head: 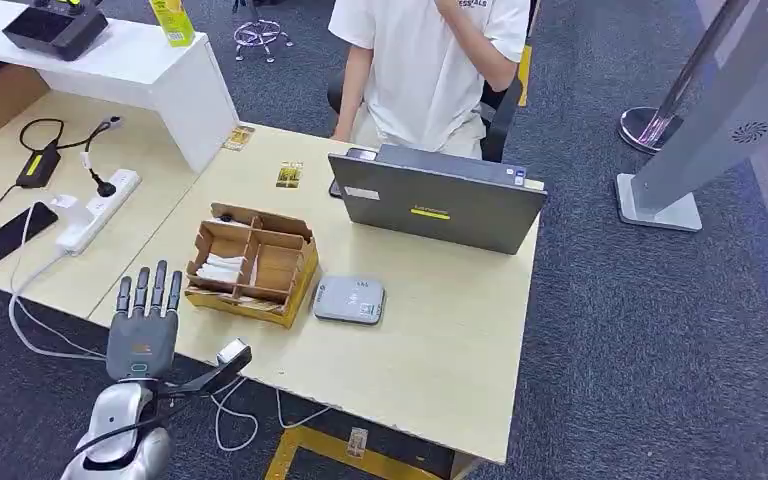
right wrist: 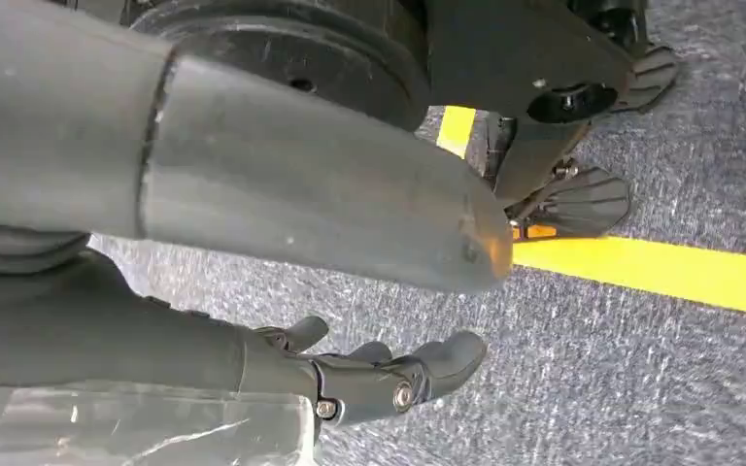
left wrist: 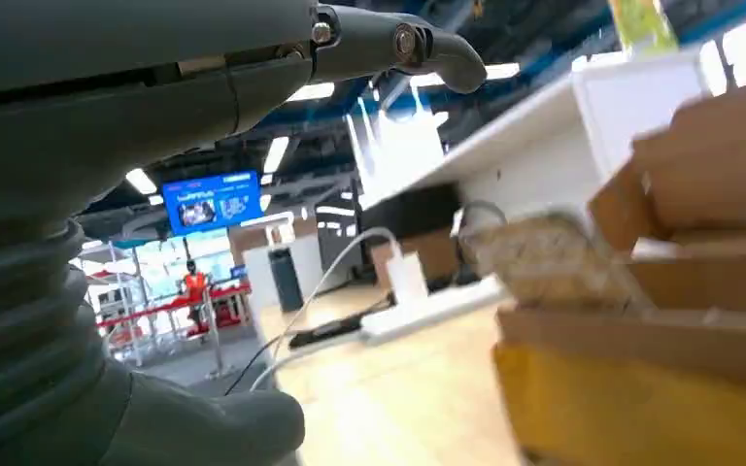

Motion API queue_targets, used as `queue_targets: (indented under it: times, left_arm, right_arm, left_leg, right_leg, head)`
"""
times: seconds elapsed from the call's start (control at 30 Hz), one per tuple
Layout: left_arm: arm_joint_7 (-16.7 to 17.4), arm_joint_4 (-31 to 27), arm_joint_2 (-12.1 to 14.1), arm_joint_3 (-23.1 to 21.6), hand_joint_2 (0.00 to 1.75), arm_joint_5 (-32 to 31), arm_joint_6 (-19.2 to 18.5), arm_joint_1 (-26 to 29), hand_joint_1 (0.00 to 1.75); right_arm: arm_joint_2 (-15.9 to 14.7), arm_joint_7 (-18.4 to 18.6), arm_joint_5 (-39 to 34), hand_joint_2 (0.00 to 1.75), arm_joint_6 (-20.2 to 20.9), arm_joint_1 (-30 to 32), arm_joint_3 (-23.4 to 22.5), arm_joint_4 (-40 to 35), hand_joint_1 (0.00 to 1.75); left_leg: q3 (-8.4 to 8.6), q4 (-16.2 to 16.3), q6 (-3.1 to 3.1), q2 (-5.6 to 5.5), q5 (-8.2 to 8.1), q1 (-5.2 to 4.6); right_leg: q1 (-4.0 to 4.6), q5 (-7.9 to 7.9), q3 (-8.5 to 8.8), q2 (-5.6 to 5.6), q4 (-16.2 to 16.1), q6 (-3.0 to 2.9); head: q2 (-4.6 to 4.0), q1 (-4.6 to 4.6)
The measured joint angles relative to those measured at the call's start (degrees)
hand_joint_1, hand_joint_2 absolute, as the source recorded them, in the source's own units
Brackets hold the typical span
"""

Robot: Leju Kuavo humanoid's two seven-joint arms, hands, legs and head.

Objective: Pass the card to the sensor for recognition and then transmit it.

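Observation:
A brown cardboard box with compartments stands on the wooden desk; white cards lie in its near left compartment. Right of it lies a flat grey sensor pad. My left hand hovers at the desk's near edge, just left of the box, fingers straight and apart, holding nothing. The left wrist view shows that hand close to the box. My right hand hangs over the carpet with its fingers loosely bent and empty.
A grey laptop stands open behind the sensor, with a person seated beyond it. Two small yellow cards lie near the desk's far edge. A power strip, cables and a phone lie on the left desk.

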Motion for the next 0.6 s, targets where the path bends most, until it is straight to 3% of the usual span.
queue_targets:
  times: [0.17,0.37,0.6]
  left_arm:
    - [-1.4,1.5,-2.8,-0.5,1.75,-3.9,5.2,-2.3,0.0]
    - [-1.6,2.3,-6.1,-2.4,1.75,-5.4,5.3,-5.0,0.0]
    - [-1.5,3.5,-7.7,-3.6,1.75,-5.4,5.3,-6.6,0.0]
  right_arm:
    - [0.0,0.0,0.9,0.0,0.2,-0.4,1.5,0.0,0.0]
    - [0.0,0.0,1.0,0.0,0.7,-0.6,3.0,0.0,0.0]
    - [-0.1,0.3,1.0,0.0,0.7,-0.6,4.0,0.0,0.0]
  left_leg:
    - [0.0,0.0,0.0,0.0,0.0,0.0]
    - [-0.01,0.1,0.0,0.0,0.0,0.0]
    - [0.0,0.1,0.0,0.01,0.0,0.0]
  right_leg:
    - [0.0,0.01,-0.03,0.0,0.0,0.02]
    - [0.0,0.04,0.03,0.01,0.0,0.05]
    - [0.0,0.05,0.03,0.02,0.0,0.05]
  head:
    - [0.02,0.0]
    - [0.0,0.0]
    - [0.02,-0.02]
